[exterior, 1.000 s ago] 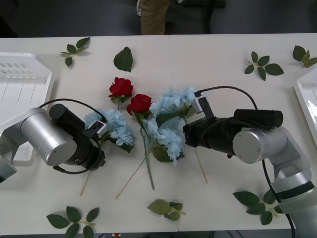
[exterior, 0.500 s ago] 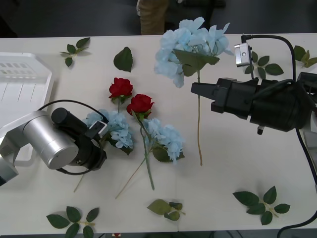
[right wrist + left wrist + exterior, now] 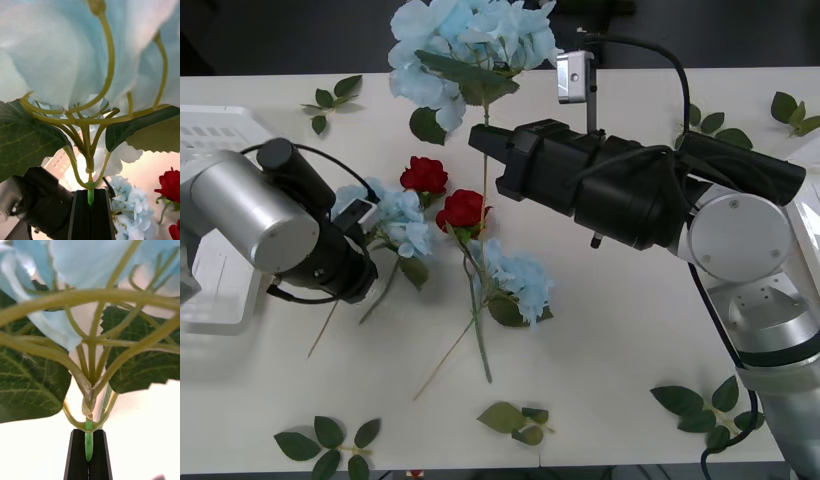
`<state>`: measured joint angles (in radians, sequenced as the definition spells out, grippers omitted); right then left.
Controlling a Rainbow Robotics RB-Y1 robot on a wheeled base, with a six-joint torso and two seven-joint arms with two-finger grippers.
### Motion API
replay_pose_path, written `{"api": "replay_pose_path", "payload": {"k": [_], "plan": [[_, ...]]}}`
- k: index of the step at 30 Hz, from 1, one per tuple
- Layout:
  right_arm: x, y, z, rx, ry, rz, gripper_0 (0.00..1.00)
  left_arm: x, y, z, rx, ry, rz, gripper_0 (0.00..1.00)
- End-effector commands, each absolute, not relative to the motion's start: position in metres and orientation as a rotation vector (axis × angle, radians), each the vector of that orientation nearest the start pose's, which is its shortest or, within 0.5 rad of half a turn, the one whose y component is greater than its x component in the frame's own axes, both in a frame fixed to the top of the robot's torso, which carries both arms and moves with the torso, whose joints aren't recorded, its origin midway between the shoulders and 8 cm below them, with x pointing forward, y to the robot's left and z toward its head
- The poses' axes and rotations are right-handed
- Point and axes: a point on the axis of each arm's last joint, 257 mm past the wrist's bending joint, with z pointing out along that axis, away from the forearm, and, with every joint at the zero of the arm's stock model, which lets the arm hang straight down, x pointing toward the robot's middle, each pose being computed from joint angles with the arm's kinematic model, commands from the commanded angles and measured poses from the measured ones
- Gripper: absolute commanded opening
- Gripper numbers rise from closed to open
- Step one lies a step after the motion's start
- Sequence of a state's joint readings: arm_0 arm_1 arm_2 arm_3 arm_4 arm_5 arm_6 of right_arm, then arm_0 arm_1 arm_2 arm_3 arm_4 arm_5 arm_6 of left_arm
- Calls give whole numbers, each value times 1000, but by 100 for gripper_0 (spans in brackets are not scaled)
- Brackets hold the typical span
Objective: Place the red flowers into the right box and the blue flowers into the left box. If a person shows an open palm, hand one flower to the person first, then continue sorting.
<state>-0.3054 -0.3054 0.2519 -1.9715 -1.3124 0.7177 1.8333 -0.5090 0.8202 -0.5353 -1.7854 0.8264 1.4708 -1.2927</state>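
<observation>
A pale blue flower (image 3: 470, 40) is riding high above the far middle of the table (image 3: 630, 330), its fluffy head up and toward the far edge, its thin stem running straight down toward the near side past the two red flowers (image 3: 442, 193). The right gripper (image 3: 480, 140) is clamping that stem just under the leaves, its black fingers (image 3: 77, 213) pressed together on the green stalk, with the arm reaching in from the right. A second blue flower (image 3: 395, 218) is lying low just left of the roses, head toward the middle of the table and tan stem slanting back toward the near left; the left gripper (image 3: 360, 215) is pinching it just below the head, and the left wrist view is showing the fingers (image 3: 98, 453) closed tight on the stem. A third blue flower (image 3: 515, 280) is resting on the table just near of the roses, head to the right, beside a rose stem that is angling toward the near edge. The left box (image 3: 225, 150), a white slotted tray, is sitting at the far left, partly behind the left arm. A thin white edge of the right box (image 3: 802, 195) is showing at the right border. Loose green leaves (image 3: 330, 95) are lying scattered around the table.
</observation>
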Motion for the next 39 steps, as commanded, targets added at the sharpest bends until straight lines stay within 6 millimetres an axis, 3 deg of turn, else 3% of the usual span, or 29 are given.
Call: {"api": "replay_pose_path", "payload": {"k": [1, 6, 9, 18, 25, 27, 33, 39], "plan": [[445, 56, -11, -500, 1501, 1193, 0, 461, 251, -216, 478, 2694, -18, 0], [446, 55, -9, -492, 1499, 1196, 0, 484, 288, -177, 501, 2601, 16, 0], [446, 54, -8, -485, 1496, 1198, 0, 490, 307, -171, 504, 2583, 34, 0], [446, 53, -3, -468, 1484, 1217, 0, 475, 359, -142, 241, 2650, 9, 0], [446, 53, -4, -468, 1487, 1217, 0, 444, 452, -125, -216, 2761, 120, 0], [447, 52, -4, -467, 1486, 1216, 0, 440, 490, -116, -374, 2744, 178, 0], [447, 52, -4, -467, 1486, 1216, 0, 454, 551, -123, -553, 2652, 264, 0], [447, 52, -3, -467, 1484, 1216, 0, 476, 589, -150, -629, 2553, 278, 0]]}}
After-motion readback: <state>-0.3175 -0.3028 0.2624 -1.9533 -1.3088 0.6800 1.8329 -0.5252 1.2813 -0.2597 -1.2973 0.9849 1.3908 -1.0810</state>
